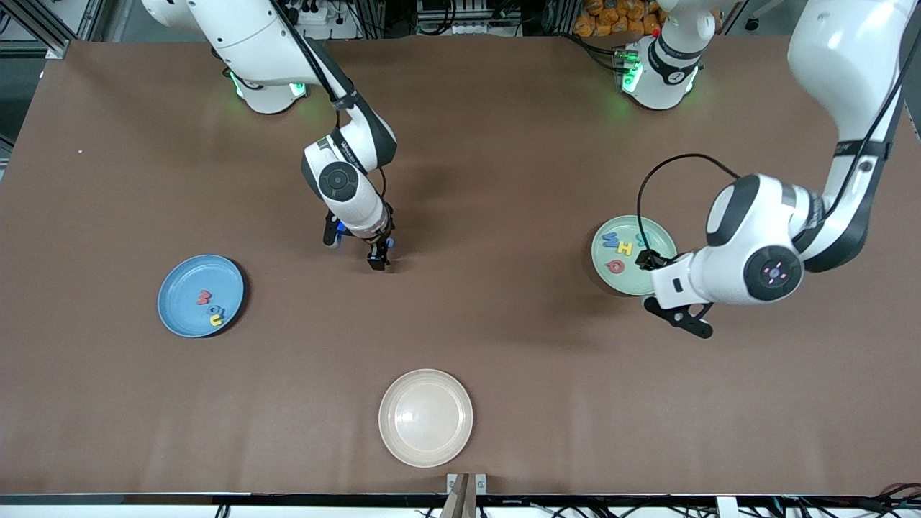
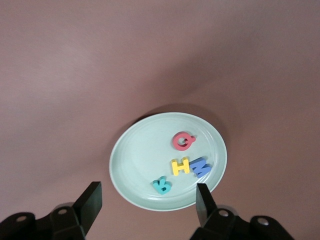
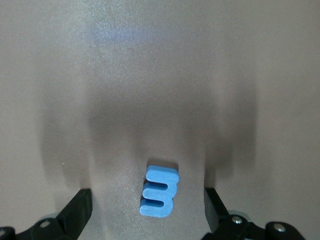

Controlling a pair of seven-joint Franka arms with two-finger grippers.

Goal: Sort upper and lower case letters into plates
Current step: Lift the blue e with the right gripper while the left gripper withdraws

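Observation:
The pale green plate [image 2: 140,155] [image 1: 658,248] at the left arm's end holds several letters: a red Q [image 2: 183,141], a yellow H [image 2: 180,166], a blue one [image 2: 201,166] and a teal one [image 2: 162,185]. My left gripper [image 2: 148,197] [image 1: 665,291] hangs open and empty over that plate's edge. At mid-table my right gripper [image 3: 147,200] [image 1: 356,250] is down and open around a blue letter [image 3: 160,192] that lies on the table, apart from both fingers. The blue plate [image 1: 183,284] holds a red [image 1: 204,296], a blue [image 1: 216,311] and a yellow letter [image 1: 216,320].
A cream-white plate [image 1: 425,417] with nothing in it sits nearest the front camera, midway along the brown table [image 1: 504,180]. Both robot bases stand along the table edge farthest from that camera.

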